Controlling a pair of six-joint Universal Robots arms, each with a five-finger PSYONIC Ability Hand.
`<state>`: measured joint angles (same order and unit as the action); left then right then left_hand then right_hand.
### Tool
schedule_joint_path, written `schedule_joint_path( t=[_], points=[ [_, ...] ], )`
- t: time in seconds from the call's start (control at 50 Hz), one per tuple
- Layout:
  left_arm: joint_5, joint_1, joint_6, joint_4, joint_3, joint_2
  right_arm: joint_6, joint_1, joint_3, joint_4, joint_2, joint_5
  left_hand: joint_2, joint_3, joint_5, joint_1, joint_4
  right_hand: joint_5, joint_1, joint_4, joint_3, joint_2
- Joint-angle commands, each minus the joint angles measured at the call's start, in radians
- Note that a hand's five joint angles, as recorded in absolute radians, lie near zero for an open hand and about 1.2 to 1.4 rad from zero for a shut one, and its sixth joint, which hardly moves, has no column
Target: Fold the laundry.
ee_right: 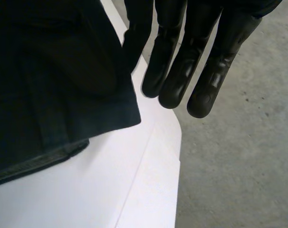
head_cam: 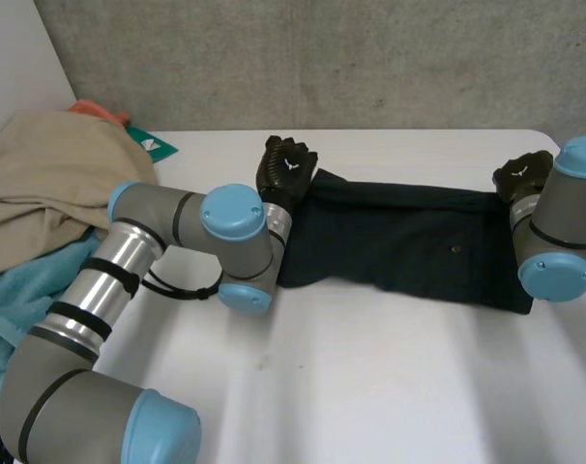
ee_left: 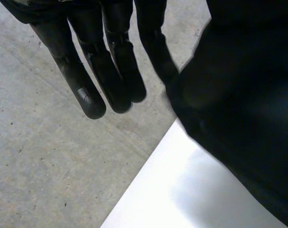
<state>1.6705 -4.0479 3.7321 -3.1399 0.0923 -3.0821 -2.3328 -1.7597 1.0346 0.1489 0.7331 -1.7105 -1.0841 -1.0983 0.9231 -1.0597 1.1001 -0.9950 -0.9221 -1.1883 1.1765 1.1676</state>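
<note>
A dark navy garment (head_cam: 409, 242) lies spread across the far half of the white table (head_cam: 370, 387). My left hand (head_cam: 286, 169) is at its far left corner. In the left wrist view the fingers (ee_left: 87, 90) are straight, and the garment (ee_left: 244, 95) is bunched against the thumb side, pinched there. My right hand (head_cam: 523, 176) is at the garment's far right corner. In the right wrist view its straight fingers (ee_right: 201, 71) reach past the table's edge, with the garment's corner (ee_right: 49, 85) pinched at the thumb side. Cloth hides both thumbs.
A laundry pile sits at the table's left end: a beige cloth (head_cam: 42, 184) over a turquoise towel (head_cam: 22, 290), with an orange piece (head_cam: 95, 109) behind. A green and white item (head_cam: 156, 145) lies beside it. A concrete floor shows beyond the table.
</note>
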Motion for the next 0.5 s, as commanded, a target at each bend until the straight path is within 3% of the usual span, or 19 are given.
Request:
schedule_joint_path(
  t=[0.02, 0.16, 0.26, 0.36, 0.5],
  points=[
    [-0.003, 0.007, -0.001, -0.008, 0.013, -0.001, -0.057, -0.027, 0.024, 0.072, 0.02, -0.049, 0.91, 0.924, -0.923, 0.885, -0.926, 0.995, 0.748, 1.014, -1.002, -0.993],
    [0.012, 0.033, -0.055, 0.067, 0.087, 0.04, -0.142, -0.024, 0.082, 0.061, 0.218, -0.021, 0.91, 0.924, -0.923, 0.885, -0.926, 0.995, 0.748, 1.014, -1.002, -0.993],
    [0.005, 0.032, -0.229, 0.288, 0.226, 0.126, -0.148, -0.02, 0.09, -0.108, 0.345, 0.073, 0.886, 0.9, -0.899, 0.861, -0.901, 0.995, 0.748, 1.014, -1.002, -0.993],
    [0.002, 0.038, -0.365, 0.434, 0.391, 0.158, -0.165, -0.017, 0.084, -0.282, 0.385, 0.126, 0.841, 0.856, -0.855, 0.817, -0.857, 0.995, 0.748, 1.014, -1.002, -0.993],
    [0.017, 0.086, -0.399, 0.592, 0.425, 0.213, -0.181, -0.015, 0.13, -0.381, 0.393, 0.134, 0.821, 0.835, -0.834, 0.796, -0.837, 0.995, 0.748, 1.014, -1.002, -0.993]
  ],
)
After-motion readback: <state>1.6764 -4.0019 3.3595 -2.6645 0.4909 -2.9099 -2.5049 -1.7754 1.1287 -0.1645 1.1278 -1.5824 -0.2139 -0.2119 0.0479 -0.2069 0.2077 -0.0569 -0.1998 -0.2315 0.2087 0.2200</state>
